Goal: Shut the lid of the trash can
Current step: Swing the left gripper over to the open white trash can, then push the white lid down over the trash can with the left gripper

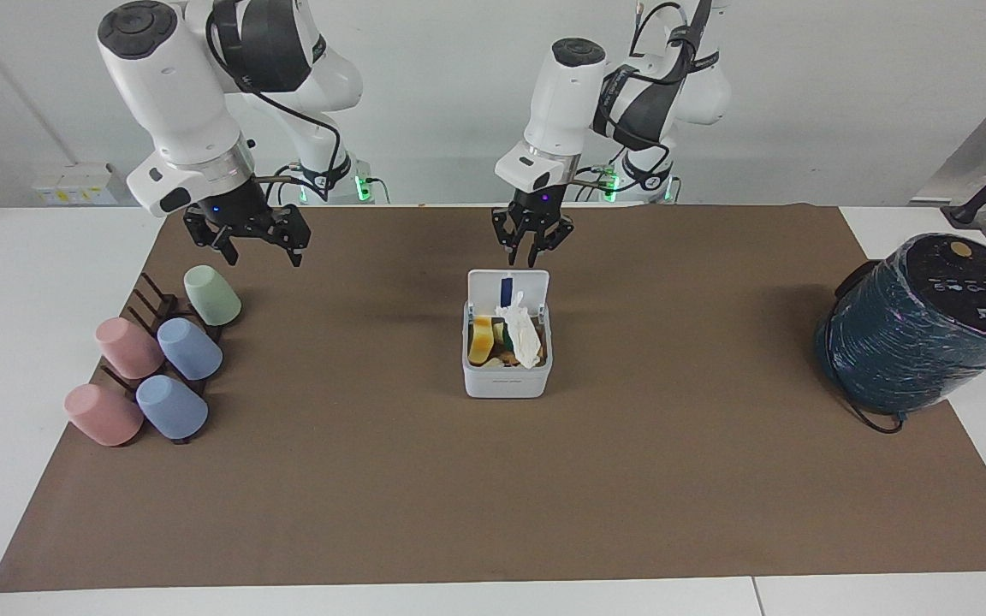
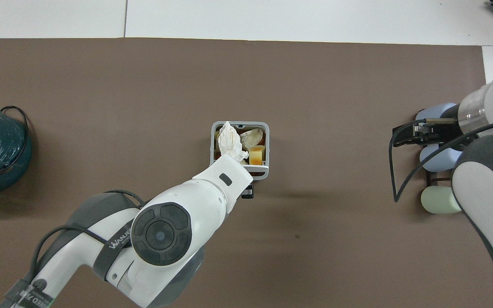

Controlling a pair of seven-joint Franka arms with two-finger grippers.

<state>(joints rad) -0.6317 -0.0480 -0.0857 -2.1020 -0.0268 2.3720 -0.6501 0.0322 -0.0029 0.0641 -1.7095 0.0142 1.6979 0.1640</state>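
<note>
Now hovered: left gripper (image 1: 531, 253), fingers closing, just above upright lid (image 1: 507, 287). Stood at its six o'clock in facing view, mid-tabletop: trash can (image 1: 507, 377). Waited spread over cups (image 1: 212, 294): right gripper (image 1: 246, 244).

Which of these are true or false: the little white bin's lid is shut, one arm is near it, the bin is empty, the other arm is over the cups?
1. The lid is shut. False: it stands open, upright, on the trash can.
2. The left gripper is over the mat just above the lid. True.
3. The trash can is empty. False: it holds a crumpled tissue and scraps.
4. The right gripper is over the cups. True; that arm waits.
</note>
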